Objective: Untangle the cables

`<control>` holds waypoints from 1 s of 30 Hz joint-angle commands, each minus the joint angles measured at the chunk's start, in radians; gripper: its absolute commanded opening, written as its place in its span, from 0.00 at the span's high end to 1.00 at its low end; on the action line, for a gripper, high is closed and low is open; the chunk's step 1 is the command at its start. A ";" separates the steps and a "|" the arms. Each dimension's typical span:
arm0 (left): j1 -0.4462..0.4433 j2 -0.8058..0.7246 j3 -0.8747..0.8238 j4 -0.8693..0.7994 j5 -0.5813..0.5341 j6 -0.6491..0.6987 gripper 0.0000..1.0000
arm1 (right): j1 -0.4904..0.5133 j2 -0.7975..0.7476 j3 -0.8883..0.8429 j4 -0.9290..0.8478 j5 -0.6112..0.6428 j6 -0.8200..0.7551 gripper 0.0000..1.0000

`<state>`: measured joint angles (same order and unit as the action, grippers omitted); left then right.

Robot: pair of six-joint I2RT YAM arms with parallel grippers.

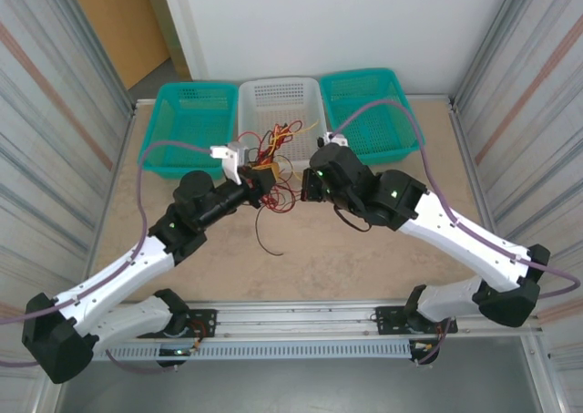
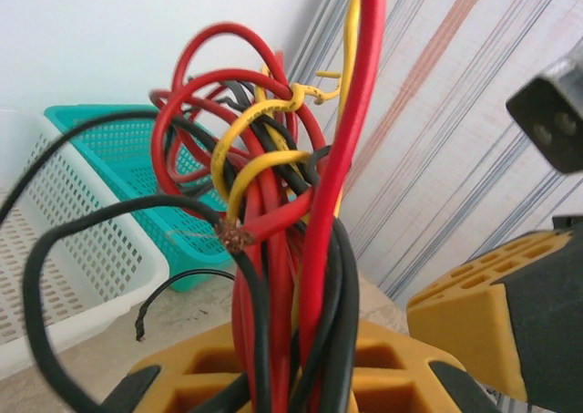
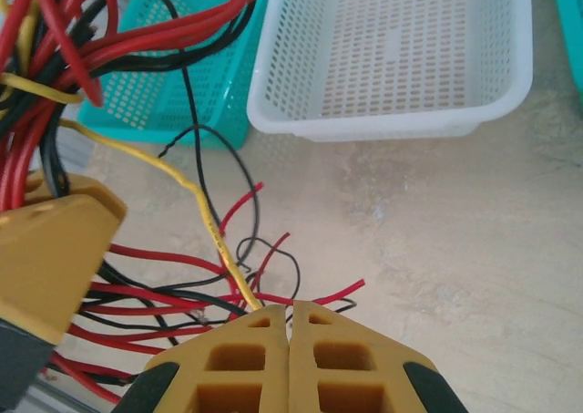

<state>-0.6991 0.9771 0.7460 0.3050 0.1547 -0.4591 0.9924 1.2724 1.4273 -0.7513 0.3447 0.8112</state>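
The thin, curly red, yellow and black cables [image 1: 275,167] hang as one knot above the beige surface [image 1: 364,263], between the two claws and just in front of the white perforated plastic basket [image 1: 281,96]. The left claw [image 2: 291,381] is clenched around a thick bunch of them. The right claw [image 3: 290,326] is clenched too, its yellow fingers pressed together on one yellow strand at the tips.
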 commanded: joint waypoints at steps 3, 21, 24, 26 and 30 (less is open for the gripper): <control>0.056 -0.027 -0.085 0.400 0.202 -0.155 1.00 | -0.224 -0.197 -0.257 0.206 -0.203 0.099 1.00; -0.089 0.118 -0.007 0.842 0.669 -0.208 1.00 | -0.520 0.046 -0.406 0.863 -0.831 0.348 1.00; -0.089 0.164 0.029 0.848 0.780 -0.276 1.00 | -0.582 0.112 -0.381 0.994 -0.930 0.426 1.00; -0.089 0.172 0.029 0.802 0.822 -0.284 1.00 | -0.630 0.161 -0.334 1.078 -1.028 0.475 1.00; -0.089 0.123 0.014 0.520 0.864 -0.181 1.00 | -0.685 0.216 -0.192 1.116 -1.171 0.485 1.00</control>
<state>-0.7593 1.1725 0.7124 0.8631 0.8188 -0.7238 0.3542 1.4506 1.1496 0.2905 -0.7864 1.2530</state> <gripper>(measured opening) 0.145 0.046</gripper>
